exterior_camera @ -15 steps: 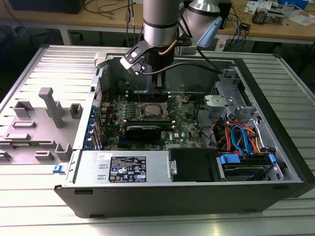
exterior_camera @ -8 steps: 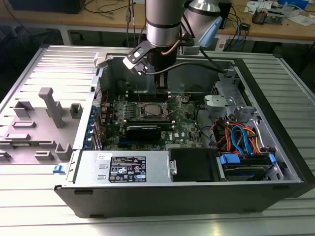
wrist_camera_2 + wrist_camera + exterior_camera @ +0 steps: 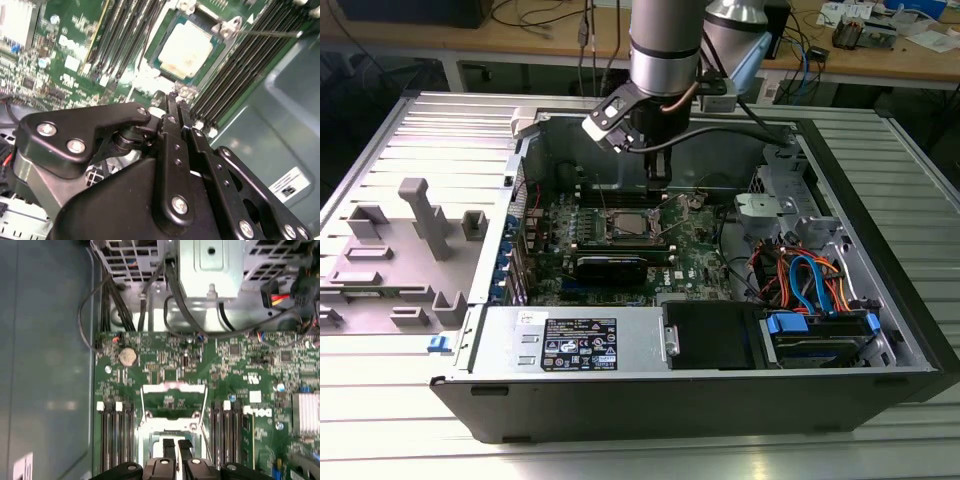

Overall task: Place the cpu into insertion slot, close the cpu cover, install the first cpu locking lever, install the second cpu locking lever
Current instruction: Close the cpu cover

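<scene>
The cpu (image 3: 186, 48), a silvery square, lies flat in the insertion slot (image 3: 218, 29) on the green motherboard; the exterior view shows it (image 3: 628, 222) near the board's middle. The cpu cover (image 3: 172, 388) looks raised, since board parts show through its window just beyond the fingertips. Thin wire levers (image 3: 141, 405) run along the cover's sides, and one lever (image 3: 270, 34) sticks out past the slot. My gripper (image 3: 174, 97) hangs just off the slot's edge, nearly shut with a narrow gap between its fingers. It also appears in the exterior view (image 3: 658, 182) and the first wrist view (image 3: 175, 442).
Long memory slots (image 3: 115, 430) flank the socket on both sides. A black card (image 3: 620, 265) lies in front of it. The power supply (image 3: 570, 345), drive bay and coloured cables (image 3: 810, 280) crowd the case front and the exterior view's right. Grey fixtures (image 3: 420, 230) stand outside on that view's left.
</scene>
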